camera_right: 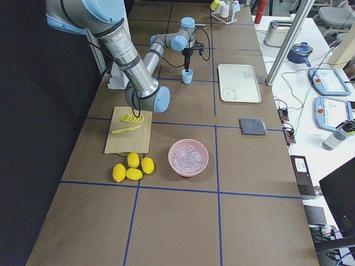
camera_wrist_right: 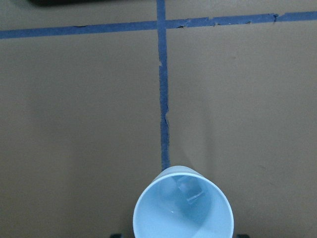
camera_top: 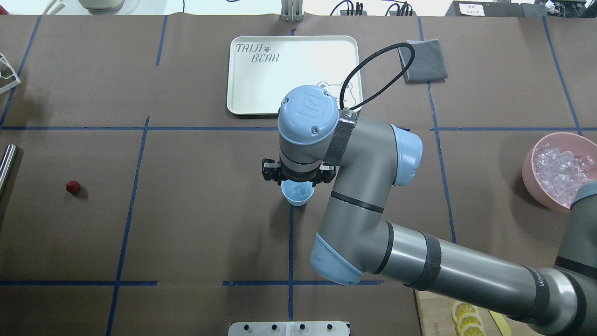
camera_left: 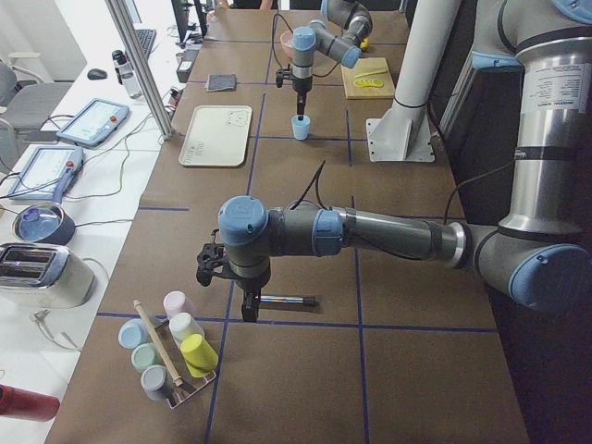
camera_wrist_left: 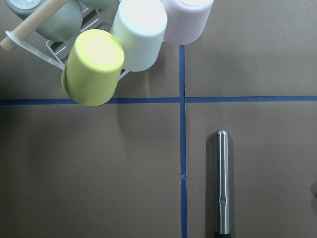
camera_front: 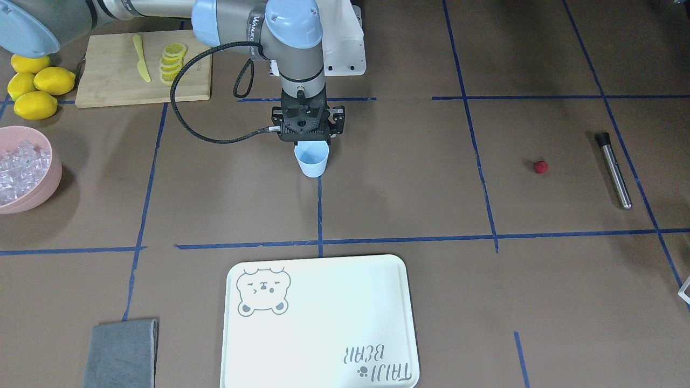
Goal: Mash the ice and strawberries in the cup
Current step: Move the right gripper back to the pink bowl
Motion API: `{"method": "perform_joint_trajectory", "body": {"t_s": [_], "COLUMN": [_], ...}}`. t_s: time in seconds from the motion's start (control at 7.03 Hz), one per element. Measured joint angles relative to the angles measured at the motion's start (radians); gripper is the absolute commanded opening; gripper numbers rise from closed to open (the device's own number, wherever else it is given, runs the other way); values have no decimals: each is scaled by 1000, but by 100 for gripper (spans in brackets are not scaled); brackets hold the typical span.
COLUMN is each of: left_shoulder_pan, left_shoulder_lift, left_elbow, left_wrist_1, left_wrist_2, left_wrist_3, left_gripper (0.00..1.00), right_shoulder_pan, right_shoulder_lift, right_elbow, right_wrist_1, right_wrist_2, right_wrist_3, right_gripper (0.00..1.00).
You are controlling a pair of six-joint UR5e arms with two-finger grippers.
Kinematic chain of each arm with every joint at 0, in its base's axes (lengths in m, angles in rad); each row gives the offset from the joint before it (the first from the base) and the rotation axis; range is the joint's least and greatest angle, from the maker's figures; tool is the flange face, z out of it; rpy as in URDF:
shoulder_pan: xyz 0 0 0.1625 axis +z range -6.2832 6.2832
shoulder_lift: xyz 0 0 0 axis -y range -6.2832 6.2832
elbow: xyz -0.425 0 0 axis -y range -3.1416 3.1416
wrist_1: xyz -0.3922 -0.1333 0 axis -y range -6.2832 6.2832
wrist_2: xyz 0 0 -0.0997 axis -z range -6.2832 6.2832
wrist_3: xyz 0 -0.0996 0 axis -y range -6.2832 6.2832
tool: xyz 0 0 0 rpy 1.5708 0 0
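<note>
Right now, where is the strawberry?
In the overhead view, the strawberry lies on the table's far left, near the metal rod, well apart from the cup.

Bright, even overhead light, sharp frames.
Soft shadows lie on the table (camera_front: 409,205); the white tray (camera_front: 323,323) glares at 6 o'clock in the front view.

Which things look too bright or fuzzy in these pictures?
Front-facing view: the white tray is washed out by glare. Left wrist view: the yellow cup and white cup look blurry and overbright, while the metal muddler is sharp with a shiny streak.
</note>
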Motion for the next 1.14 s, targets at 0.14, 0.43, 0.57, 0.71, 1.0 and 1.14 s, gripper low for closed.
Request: {"method": "perform_joint_trajectory", "body": {"t_s": [0.14,0.43,0.57,0.71,1.0,1.14], "left_shoulder_pan": [0,0,0,0,-1,-1], "left_shoulder_lift": [0,0,0,0,0,0], "left_elbow": [-3,-6,-6,-7,-10,-14], "left_wrist_1": [0,1,1,1,1,1], "left_wrist_2": [-2,-3,-4,-4,-4,-4], "left_wrist_3": [-1,-1,-1,-1,-1,-2], "left_gripper": [100,100,100,100,100,100], "right_shoulder_pan": [5,53,96,155,297,357], "right_shoulder_lift": [1,-45,-116,-207,-427,-539], "right_elbow": [3,65,145,242,433,502], "right_wrist_1": [0,0,0,0,8,10], "right_wrist_2": [0,10,21,51,151,173], "right_wrist_3": [0,-11,-32,-72,-207,-276], "right_gripper": [99,99,99,99,99,99]}}
